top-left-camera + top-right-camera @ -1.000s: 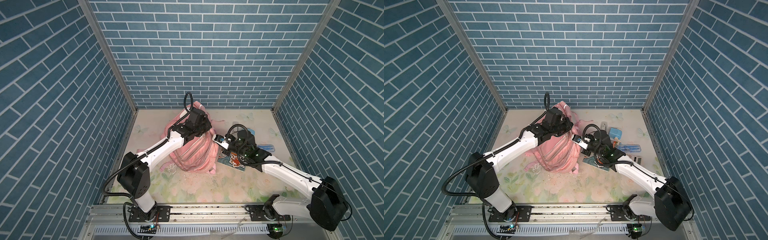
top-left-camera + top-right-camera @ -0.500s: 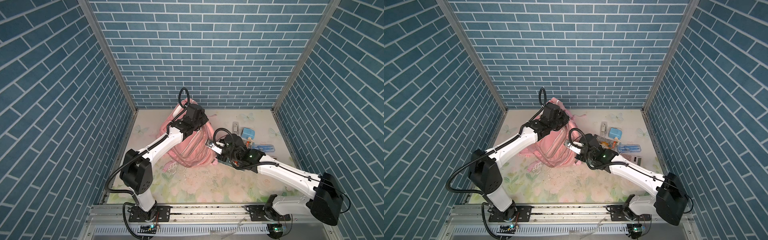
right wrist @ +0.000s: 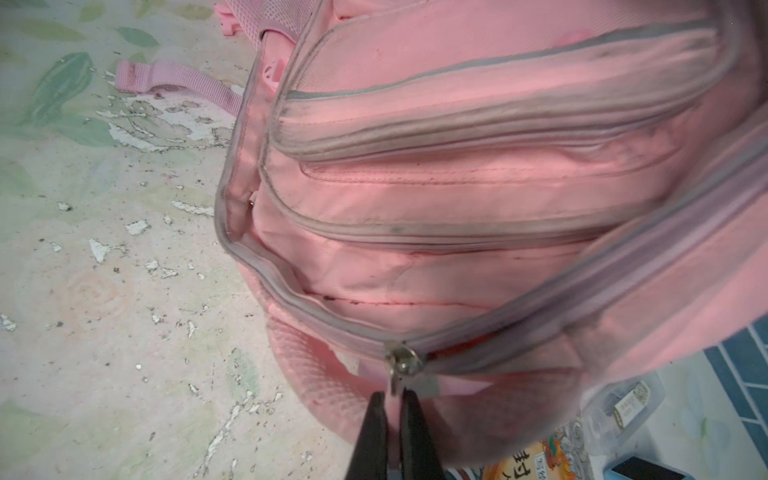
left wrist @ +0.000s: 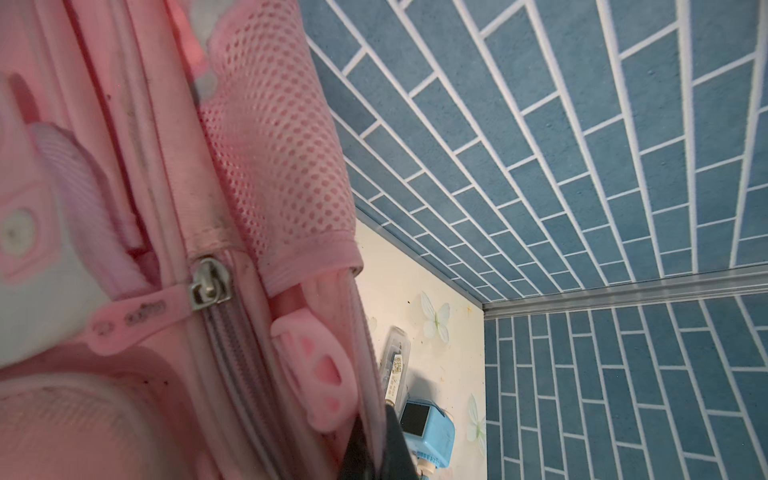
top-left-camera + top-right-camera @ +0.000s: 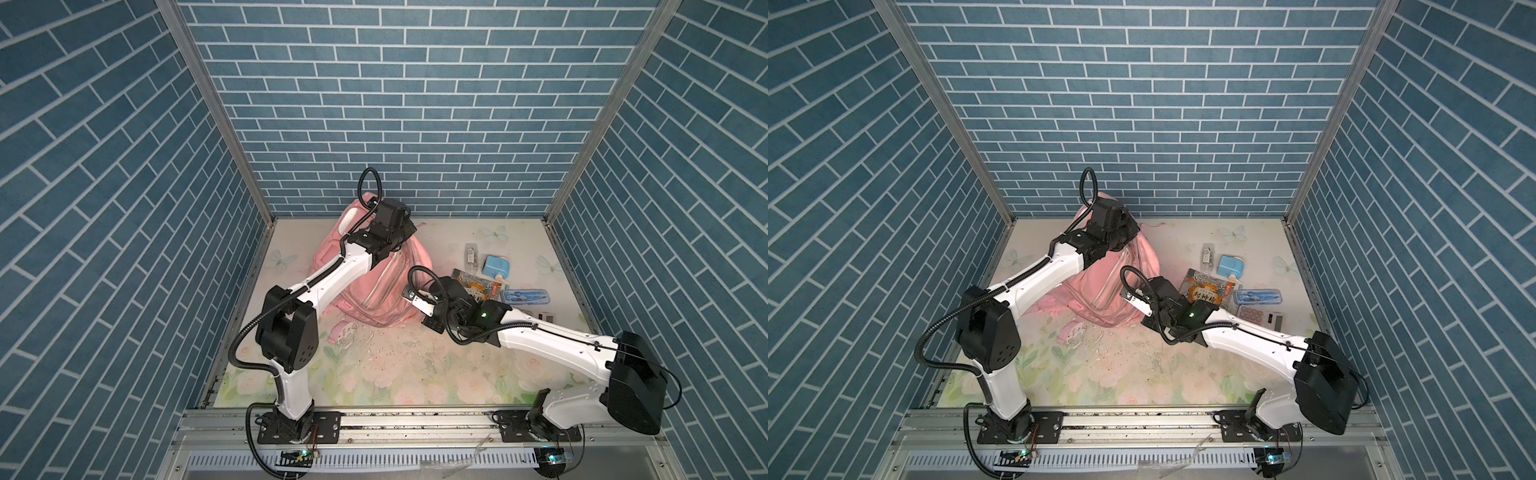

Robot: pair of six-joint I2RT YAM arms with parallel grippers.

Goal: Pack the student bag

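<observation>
Apparently unzipping the student bag [image 5: 386,291]: pinches zipper pull [image 3: 394,380] with closed right gripper [image 3: 393,399], clamps 12 o'clock end with left gripper [image 4: 374,428] (closed too). Next needs pull along track [image 3: 582,286].

The backpack [image 5: 386,291] is pink all over, with grey zip edging, a dotted pink mesh pocket [image 4: 274,137] and a silver zip pull [image 3: 401,361]. The walls [image 5: 415,104] are blue bricks lined in white. The table mat [image 5: 415,374] is cream with pale roses and green leaves (butterflies too). One box [image 5: 496,266] is light blue. The arms [image 5: 552,345] are white and black.
</observation>
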